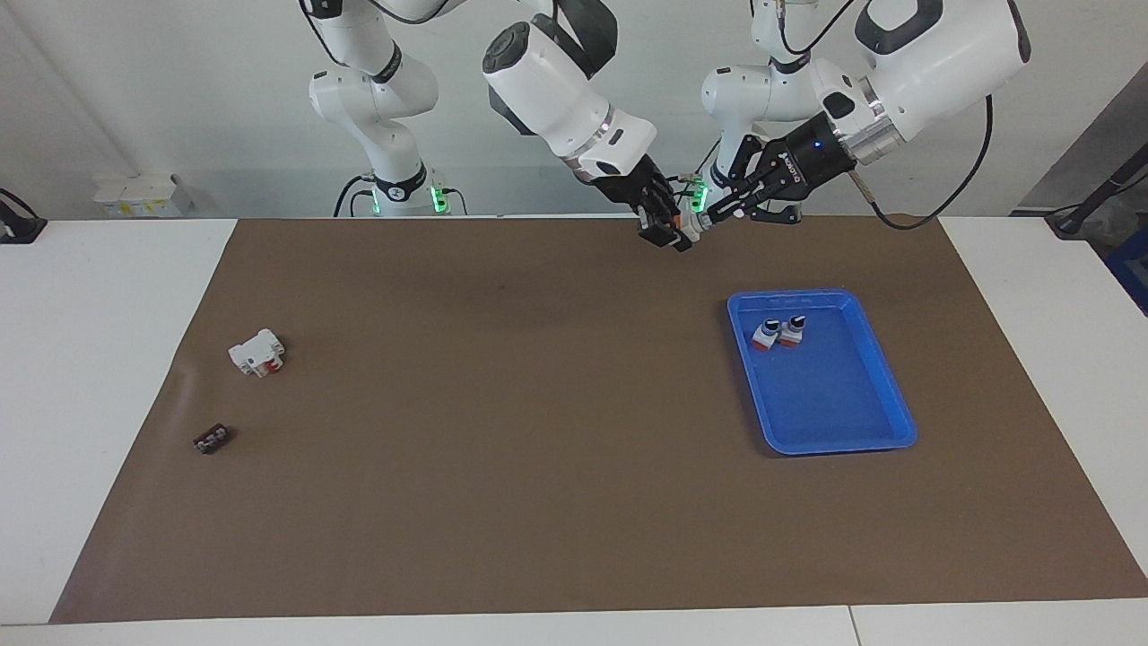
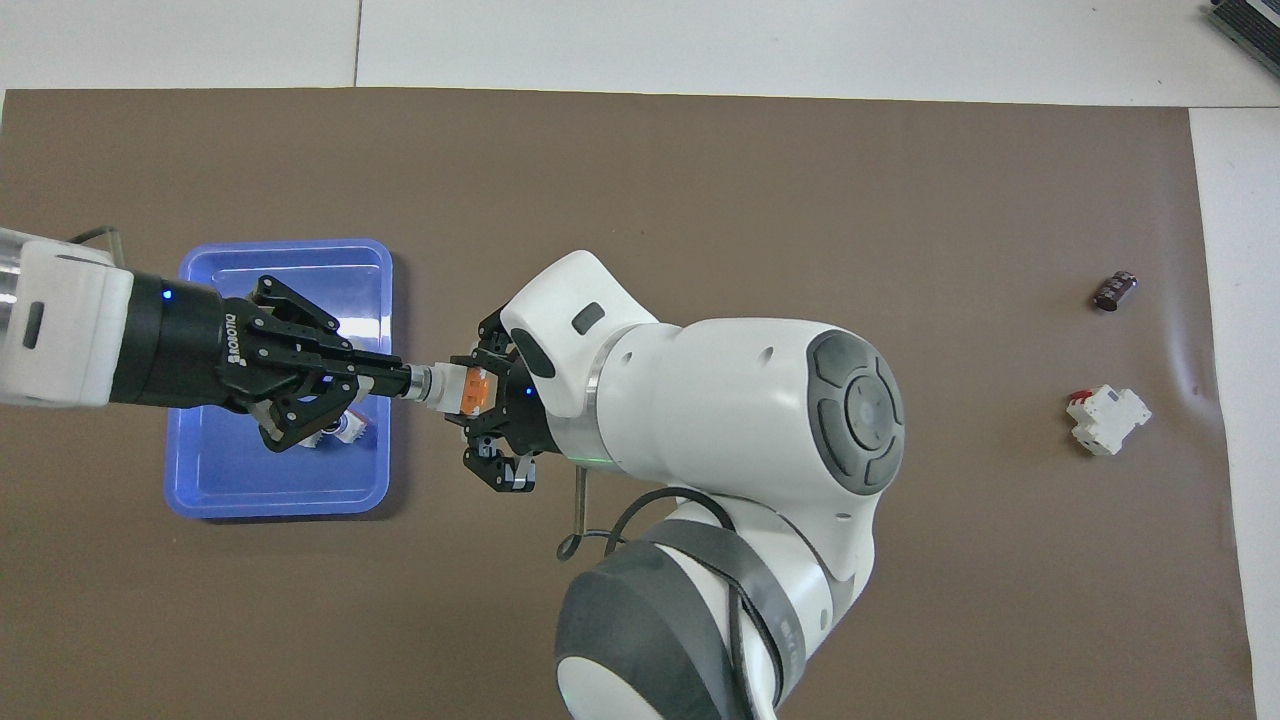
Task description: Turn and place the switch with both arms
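Observation:
The switch [image 1: 689,224] is held in the air between both grippers, over the brown mat beside the blue tray [image 1: 825,399]. In the overhead view its orange end block and white body [image 2: 464,388] show. My right gripper [image 1: 668,231] is shut on the switch's body; it also shows in the overhead view [image 2: 482,396]. My left gripper [image 1: 715,215] reaches in from the tray's side and is shut on the black knob, also seen in the overhead view [image 2: 405,381].
Two more switches [image 1: 778,332] lie in the blue tray [image 2: 250,480], at its end nearer the robots. A larger white-and-red block [image 1: 257,353] and a small flat black piece [image 1: 212,439] lie on the mat toward the right arm's end.

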Controlling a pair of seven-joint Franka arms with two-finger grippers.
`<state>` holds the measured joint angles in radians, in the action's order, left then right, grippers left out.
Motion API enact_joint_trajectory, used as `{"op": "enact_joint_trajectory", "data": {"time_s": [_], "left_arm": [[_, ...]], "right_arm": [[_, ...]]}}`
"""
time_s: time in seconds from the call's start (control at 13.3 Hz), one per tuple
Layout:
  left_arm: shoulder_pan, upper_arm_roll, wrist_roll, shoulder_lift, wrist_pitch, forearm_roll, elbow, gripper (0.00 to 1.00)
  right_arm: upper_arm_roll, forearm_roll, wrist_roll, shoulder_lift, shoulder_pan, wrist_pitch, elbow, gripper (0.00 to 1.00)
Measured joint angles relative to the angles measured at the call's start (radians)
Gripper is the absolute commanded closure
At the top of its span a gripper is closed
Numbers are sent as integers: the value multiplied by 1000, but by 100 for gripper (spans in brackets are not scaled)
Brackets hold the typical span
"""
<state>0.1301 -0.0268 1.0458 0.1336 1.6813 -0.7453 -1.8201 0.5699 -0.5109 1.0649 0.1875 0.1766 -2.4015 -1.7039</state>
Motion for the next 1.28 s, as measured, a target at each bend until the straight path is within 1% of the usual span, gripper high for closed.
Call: {"op": "enact_joint_trajectory", "data": {"time_s": [0.45, 0.98, 1.05, 1.13, 1.28], "left_arm": [[-7, -2, 164, 2, 0, 0, -5, 100], [-7, -10, 184, 6, 16, 1, -5, 100], [-7, -10, 184, 6, 16, 1, -5, 100], [-7, -10, 184, 6, 16, 1, -5, 100], [-19, -3, 190, 11, 16, 31, -5, 100]], "right_arm": [[-1, 0, 0, -1, -3, 0, 0, 100], [-1, 0, 0, -4, -8, 0, 0, 100], [-1, 0, 0, -4, -8, 0, 0, 41], [-1, 0, 0, -4, -8, 0, 0, 0], [-10, 0, 0, -9, -23, 6, -8, 0]]}}
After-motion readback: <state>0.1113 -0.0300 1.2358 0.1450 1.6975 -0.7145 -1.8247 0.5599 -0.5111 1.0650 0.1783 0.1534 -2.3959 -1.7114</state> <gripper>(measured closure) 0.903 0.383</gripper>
